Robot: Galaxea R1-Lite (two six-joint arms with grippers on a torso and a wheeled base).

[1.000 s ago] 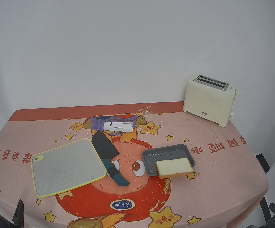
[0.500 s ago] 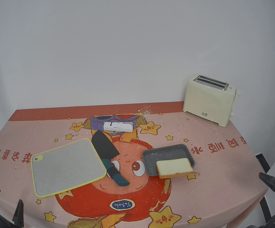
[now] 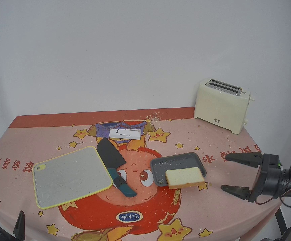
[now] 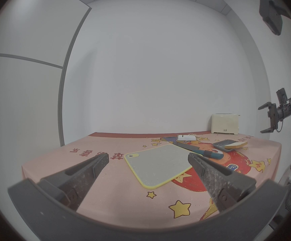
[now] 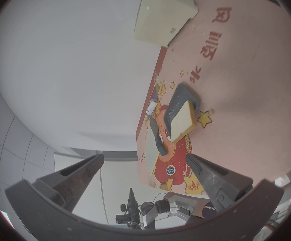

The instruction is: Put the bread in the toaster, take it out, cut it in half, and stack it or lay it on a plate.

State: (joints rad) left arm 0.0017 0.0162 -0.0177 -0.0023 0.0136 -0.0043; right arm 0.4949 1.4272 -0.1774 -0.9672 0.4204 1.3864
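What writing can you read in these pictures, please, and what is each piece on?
On the toaster: small dark mark, too small to read.
On the tablecloth: red characters near both side edges, upside down, not legible.
On the tablecloth: blue oval label, upside down, reads "Twinkle".

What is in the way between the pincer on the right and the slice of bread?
Nothing visible. The open right pincer faces the pale square slice of bread, which lies partly on the dark grey rectangular tray. Between them there is just a stretch of pink printed tablecloth.
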